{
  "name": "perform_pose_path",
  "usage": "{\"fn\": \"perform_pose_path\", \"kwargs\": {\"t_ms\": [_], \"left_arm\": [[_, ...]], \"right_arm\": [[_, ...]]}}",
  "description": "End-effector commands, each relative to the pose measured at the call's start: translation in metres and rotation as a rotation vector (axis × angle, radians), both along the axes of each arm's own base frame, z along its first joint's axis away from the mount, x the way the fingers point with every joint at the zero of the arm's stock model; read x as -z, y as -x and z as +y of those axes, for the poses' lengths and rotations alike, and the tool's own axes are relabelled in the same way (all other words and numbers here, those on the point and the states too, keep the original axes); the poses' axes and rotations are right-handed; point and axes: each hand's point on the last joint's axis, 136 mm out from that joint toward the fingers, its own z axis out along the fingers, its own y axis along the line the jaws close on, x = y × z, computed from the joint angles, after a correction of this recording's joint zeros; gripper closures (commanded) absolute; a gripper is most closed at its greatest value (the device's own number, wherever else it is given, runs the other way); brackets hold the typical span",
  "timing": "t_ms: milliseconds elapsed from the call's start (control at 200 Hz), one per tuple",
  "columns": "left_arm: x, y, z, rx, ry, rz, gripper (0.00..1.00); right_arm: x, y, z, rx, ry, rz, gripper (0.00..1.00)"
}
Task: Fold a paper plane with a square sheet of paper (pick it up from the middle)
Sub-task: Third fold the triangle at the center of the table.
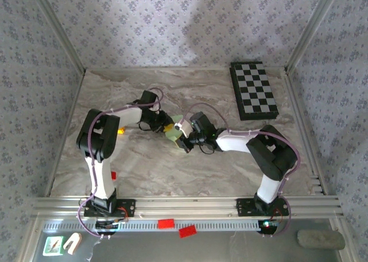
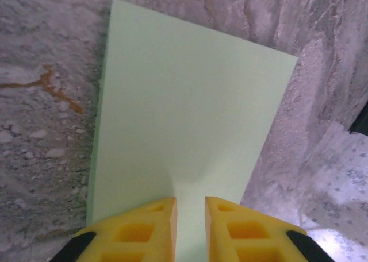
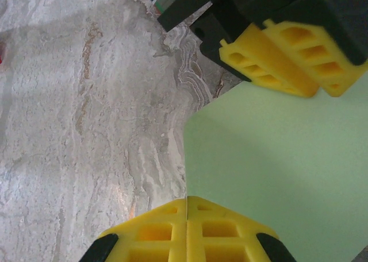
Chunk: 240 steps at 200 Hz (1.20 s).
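Observation:
The light-green sheet of paper (image 1: 172,134) lies folded on the marble table, between both arms at the middle. In the left wrist view the sheet of paper (image 2: 184,112) is a flat four-sided shape, wider at the far end. My left gripper (image 2: 190,210) hovers low over its near part, its yellow fingers a narrow gap apart with paper showing between them. My right gripper (image 3: 187,201) is shut, its tips at the straight left edge of the paper (image 3: 276,170). In the right wrist view the left gripper's fingers (image 3: 276,61) sit at the paper's far edge. From above, the left gripper (image 1: 167,127) and right gripper (image 1: 185,141) nearly meet.
A black-and-white checkered board (image 1: 254,91) lies at the back right. A small orange piece (image 1: 121,131) sits by the left arm and a red block (image 1: 113,174) near its base. Patterned walls close in three sides.

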Motion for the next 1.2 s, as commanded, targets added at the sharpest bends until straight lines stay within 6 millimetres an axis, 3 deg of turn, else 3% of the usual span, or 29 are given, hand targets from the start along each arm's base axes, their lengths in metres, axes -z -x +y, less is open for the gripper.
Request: {"fn": "perform_pose_path", "kwargs": {"t_ms": [0,220,635,1014,1194], "left_arm": [[0.019,0.009,0.002,0.031,-0.067,0.041,0.82],[0.031,0.019,0.011,0.056,-0.138,0.080,0.87],[0.032,0.021,0.005,0.091,-0.136,0.081,0.90],[0.030,0.021,0.002,0.105,-0.127,0.078,0.94],[0.013,0.013,-0.003,0.106,-0.098,0.036,0.92]], "right_arm": [[0.004,-0.003,0.000,0.026,-0.012,0.040,0.96],[0.013,-0.018,-0.009,0.113,0.062,0.031,0.97],[0.024,-0.039,-0.021,0.231,0.147,0.015,0.98],[0.029,-0.040,-0.021,0.239,0.164,0.032,0.98],[0.031,-0.033,-0.021,0.224,0.167,0.079,0.98]]}}
